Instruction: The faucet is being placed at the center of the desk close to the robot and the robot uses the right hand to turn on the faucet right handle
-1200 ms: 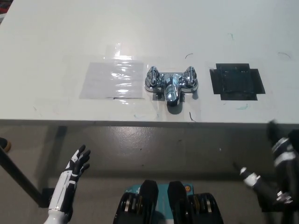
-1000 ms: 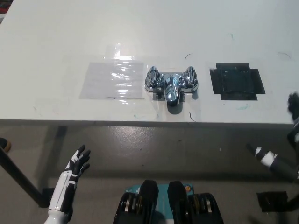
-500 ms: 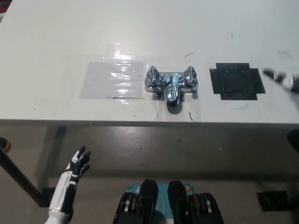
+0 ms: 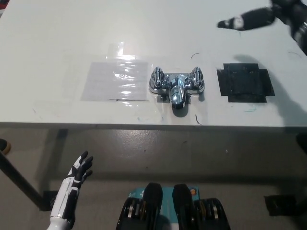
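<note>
A chrome faucet (image 4: 176,85) stands near the front edge of the white desk (image 4: 57,33), at its middle. Its right handle (image 4: 196,76) and left handle (image 4: 157,76) flank the spout, which points toward me. My black right hand (image 4: 259,18) is raised over the far right of the desk, well above and to the right of the faucet, with a finger stretched toward the left and nothing held. My white left hand (image 4: 79,168) hangs below the desk edge at the lower left, fingers apart and empty.
A clear plastic sheet (image 4: 115,80) lies taped flat left of the faucet. A black taped square (image 4: 245,83) lies to its right. The desk's front edge runs across the picture just below the faucet.
My right hand has risen from below the desk edge at the lower right, up along the right side, to above the desk's far right. The faucet and left hand have stayed put.
</note>
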Robot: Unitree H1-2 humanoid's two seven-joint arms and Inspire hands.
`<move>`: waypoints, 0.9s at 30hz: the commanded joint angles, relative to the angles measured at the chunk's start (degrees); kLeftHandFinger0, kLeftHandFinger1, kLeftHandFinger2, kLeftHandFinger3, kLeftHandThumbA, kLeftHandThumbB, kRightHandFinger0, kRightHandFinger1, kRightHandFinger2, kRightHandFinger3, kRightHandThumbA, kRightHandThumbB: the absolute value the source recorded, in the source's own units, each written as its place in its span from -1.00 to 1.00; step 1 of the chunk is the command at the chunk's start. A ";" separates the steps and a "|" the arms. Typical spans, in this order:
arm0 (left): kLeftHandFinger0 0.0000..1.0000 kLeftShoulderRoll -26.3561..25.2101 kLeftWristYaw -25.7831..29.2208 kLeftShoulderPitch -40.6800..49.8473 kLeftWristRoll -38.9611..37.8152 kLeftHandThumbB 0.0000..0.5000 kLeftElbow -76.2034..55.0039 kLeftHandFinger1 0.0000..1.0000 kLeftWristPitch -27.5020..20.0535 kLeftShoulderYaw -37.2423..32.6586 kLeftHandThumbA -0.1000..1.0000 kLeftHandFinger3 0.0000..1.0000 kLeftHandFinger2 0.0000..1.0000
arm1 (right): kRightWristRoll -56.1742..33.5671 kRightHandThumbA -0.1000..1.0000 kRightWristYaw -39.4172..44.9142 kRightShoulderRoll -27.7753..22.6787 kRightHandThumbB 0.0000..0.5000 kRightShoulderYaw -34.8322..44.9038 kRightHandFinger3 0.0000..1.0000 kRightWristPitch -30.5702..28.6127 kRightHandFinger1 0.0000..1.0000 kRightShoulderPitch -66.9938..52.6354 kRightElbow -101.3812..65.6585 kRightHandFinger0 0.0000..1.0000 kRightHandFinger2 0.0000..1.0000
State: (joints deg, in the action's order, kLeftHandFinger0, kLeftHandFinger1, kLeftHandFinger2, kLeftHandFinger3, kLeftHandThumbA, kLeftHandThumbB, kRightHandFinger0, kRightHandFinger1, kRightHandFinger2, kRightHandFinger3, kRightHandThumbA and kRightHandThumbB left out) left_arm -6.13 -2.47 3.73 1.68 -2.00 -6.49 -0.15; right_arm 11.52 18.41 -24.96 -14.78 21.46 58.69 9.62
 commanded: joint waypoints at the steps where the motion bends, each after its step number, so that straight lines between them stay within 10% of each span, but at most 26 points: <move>1: 1.00 -0.85 -0.55 -0.32 0.58 -0.26 -0.84 1.00 -3.40 -0.26 1.00 1.00 1.00 | 12.61 1.00 11.36 -0.24 0.38 -9.70 1.00 5.47 1.00 13.20 8.86 1.00 1.00; 12: 1.00 -0.81 -0.74 -0.30 0.42 -0.27 -0.63 1.00 -3.12 -0.44 1.00 1.00 1.00 | 17.48 1.00 8.86 5.57 0.40 -22.00 1.00 2.50 1.00 17.98 25.19 1.00 1.00; 27: 1.00 -0.91 -0.55 -1.05 0.77 -0.32 -0.36 1.00 -3.92 -0.38 1.00 1.00 1.00 | 15.66 1.00 4.34 12.17 0.32 -16.22 1.00 0.87 1.00 25.43 44.56 1.00 1.00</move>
State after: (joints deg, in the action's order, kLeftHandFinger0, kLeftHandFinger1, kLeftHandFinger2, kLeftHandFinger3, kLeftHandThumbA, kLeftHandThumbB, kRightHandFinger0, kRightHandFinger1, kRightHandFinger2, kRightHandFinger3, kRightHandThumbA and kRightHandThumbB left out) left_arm -6.29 -2.63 3.29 1.74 -1.81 -7.53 -0.28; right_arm 27.13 26.13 -14.01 -33.51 23.70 78.41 51.56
